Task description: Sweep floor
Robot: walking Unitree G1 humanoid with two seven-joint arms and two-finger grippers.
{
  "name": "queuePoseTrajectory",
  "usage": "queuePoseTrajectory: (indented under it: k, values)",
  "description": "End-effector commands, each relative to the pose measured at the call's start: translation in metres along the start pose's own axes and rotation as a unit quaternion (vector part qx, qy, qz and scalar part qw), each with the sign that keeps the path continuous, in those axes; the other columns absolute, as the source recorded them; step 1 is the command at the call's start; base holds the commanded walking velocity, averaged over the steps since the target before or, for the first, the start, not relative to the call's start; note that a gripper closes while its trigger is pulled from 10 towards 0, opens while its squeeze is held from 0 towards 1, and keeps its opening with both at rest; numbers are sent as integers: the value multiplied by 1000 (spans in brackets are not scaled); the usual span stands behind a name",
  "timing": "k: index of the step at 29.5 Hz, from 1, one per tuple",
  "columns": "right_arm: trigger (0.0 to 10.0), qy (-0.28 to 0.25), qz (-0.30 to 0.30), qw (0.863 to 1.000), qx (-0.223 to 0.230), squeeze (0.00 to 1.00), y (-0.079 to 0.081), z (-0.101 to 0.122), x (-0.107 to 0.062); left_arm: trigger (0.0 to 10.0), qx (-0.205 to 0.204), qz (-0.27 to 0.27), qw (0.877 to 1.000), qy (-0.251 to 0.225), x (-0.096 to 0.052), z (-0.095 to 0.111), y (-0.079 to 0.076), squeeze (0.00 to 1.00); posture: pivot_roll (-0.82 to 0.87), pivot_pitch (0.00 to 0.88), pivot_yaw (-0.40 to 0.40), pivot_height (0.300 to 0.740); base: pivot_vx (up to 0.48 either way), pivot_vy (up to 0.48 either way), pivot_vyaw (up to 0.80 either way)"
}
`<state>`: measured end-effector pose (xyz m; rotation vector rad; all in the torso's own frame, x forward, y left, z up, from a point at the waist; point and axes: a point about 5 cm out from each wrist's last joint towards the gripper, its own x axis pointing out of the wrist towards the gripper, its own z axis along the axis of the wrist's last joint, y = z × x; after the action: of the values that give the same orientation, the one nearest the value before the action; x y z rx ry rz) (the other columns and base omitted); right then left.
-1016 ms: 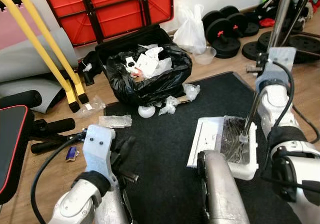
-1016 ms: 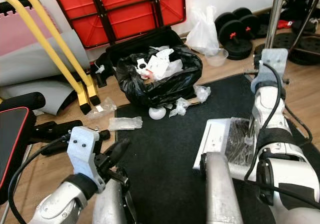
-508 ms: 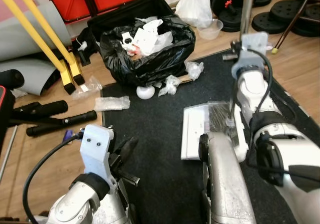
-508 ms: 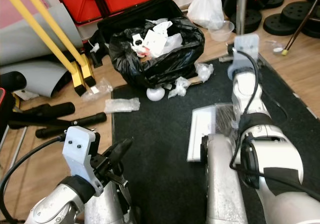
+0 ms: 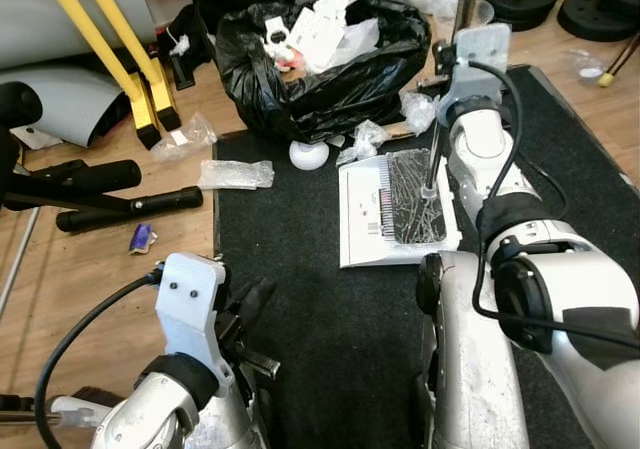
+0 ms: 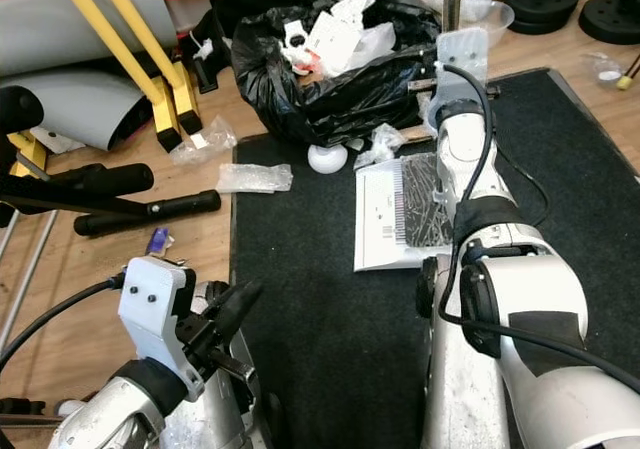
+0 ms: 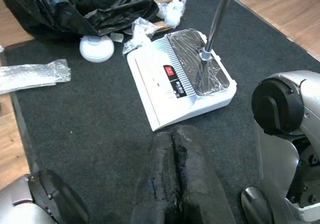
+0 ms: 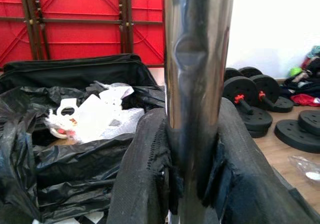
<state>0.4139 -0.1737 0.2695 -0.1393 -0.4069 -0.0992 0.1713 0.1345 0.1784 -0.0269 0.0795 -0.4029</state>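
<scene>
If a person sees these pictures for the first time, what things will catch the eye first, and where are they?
The overfull black trash bag, with white paper spilling out, sits at the far edge of the black mat. Just in front of it, the white dustpan lies on the mat, and the right gripper is shut on its metal pole. Crumpled plastic scraps lie scattered nearby.
</scene>
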Motion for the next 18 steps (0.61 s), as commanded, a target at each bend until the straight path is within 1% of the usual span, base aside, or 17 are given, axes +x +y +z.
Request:
queuePoseTrajectory:
  k: [1, 2, 3, 4, 6, 8, 10, 11, 12, 13, 15, 16, 17, 18]
  values:
    - [10000, 28, -1, 1000, 11, 357, 7, -19, -11, 10000, -7, -1, 1000, 11, -3, -2, -2, 0, 141, 272, 80, 300, 0, 0, 0]
    - [10000, 39, -12, 999, 11, 1000, 3, -26, -14, 10000, -9, -1, 1000, 12, -3, -2, -2, 0, 139, 271, 79, 300, 0, 0, 0]
    - [10000, 41, -13, 999, 11, 1000, 2, -27, -15, 10000, -9, -1, 1000, 12, -3, -2, -2, 0, 139, 271, 79, 300, 0, 0, 0]
    - [10000, 61, -14, 998, 3, 1000, -5, -38, -21, 10000, -10, -2, 1000, 12, -3, -3, -2, 0, 125, 265, 71, 300, 0, 0, 0]
    - [10000, 85, -15, 996, -7, 1000, -13, -51, -29, 10000, -10, -3, 1000, 12, -2, -3, -2, 0, 125, 265, 71, 300, 0, 0, 0]
    - [10000, 89, -15, 996, -9, 1000, -15, -54, -31, 10000, -10, -3, 1000, 12, -2, -3, -2, 0, 125, 265, 71, 300, 0, 0, 0]
    - [10000, 115, -2, 993, -20, 1000, -22, -69, -43, 10000, -12, -4, 1000, 11, 0, -3, -3, 0, 108, 260, 63, 300, 0, 0, 0]
    - [10000, 131, 20, 991, -35, 647, -27, -82, -56, 10000, -13, -5, 1000, 9, 1, -3, -3, 0, 88, 250, 58, 300, 0, 0, 0]
    - [10000, 131, 20, 991, -35, 647, -27, -82, -56, 10000, -13, -5, 1000, 9, 1, -3, -3, 0, 88, 250, 58, 300, 0, 0, 0]
    - [10000, 149, 51, 986, -47, 322, -35, -99, -79, 10000, -14, -7, 1000, 6, 5, -3, -2, 0, 63, 243, 53, 300, 0, 0, 0]
    - [10000, 149, 51, 986, -47, 322, -35, -99, -79, 10000, -14, -7, 1000, 6, 5, -3, -2, 0, 63, 243, 53, 300, 0, 0, 0]
    - [10000, 154, 60, 985, -47, 322, -37, -105, -89, 10000, -14, -8, 1000, 5, 6, -4, -2, 0, 58, 240, 53, 300, 0, 0, 0]
    - [10000, 154, 88, 984, -15, 86, -34, -105, -107, 10000, -15, -8, 1000, 3, 9, -4, 0, 0, 33, 227, 51, 300, 0, 0, 0]
    - [10000, 154, 88, 984, -15, 86, -34, -105, -107, 10000, -15, -8, 1000, 3, 9, -4, 0, 0, 33, 227, 51, 300, 0, 0, 0]
